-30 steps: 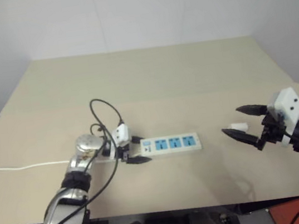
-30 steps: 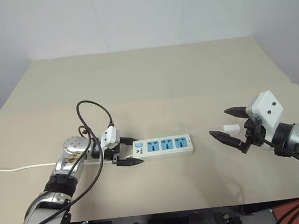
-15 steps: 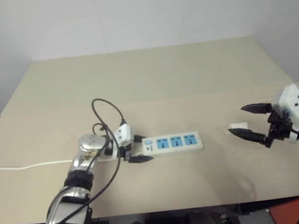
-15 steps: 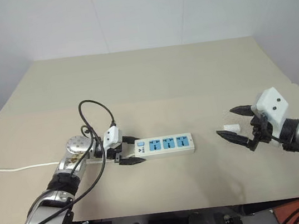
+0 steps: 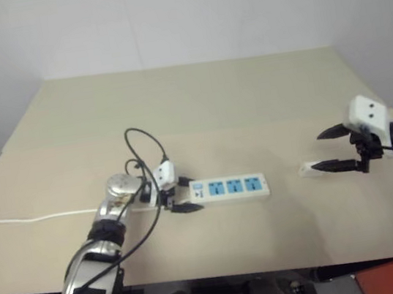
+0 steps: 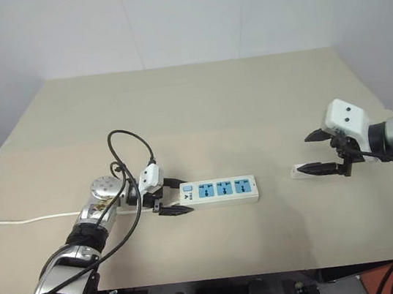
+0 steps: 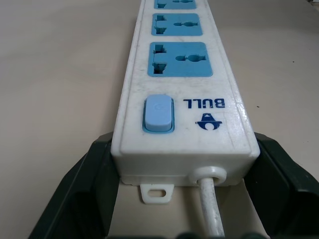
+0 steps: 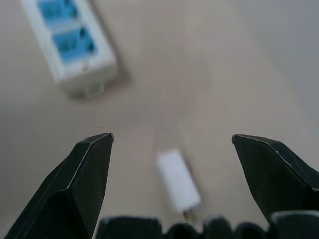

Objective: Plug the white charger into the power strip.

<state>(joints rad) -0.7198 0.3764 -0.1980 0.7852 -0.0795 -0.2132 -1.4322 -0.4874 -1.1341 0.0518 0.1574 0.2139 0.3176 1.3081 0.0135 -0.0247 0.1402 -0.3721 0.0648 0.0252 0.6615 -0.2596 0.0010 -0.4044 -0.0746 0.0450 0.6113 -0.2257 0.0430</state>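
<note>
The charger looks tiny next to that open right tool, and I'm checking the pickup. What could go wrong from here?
1. The charger lies flat on the table below the wide-open fingers of the right tool; closing off-centre could push it aside.
2. The left tool grips only the switch end of the power strip, so the far end might swing when the plug is pressed in.

Right gripper [image 8: 172,140]: its two black fingers [image 8: 84,179] stand wide apart, with nothing between them touching either one.
White charger [image 8: 178,180]: lies flat on the table below the open fingers, clear of both.
Power strip [image 8: 70,42]: one end of it lies well beyond the fingertips, two blue socket panels in sight, well apart from the charger.
Table [image 8: 199,74]: plain beige surface under everything.
</note>
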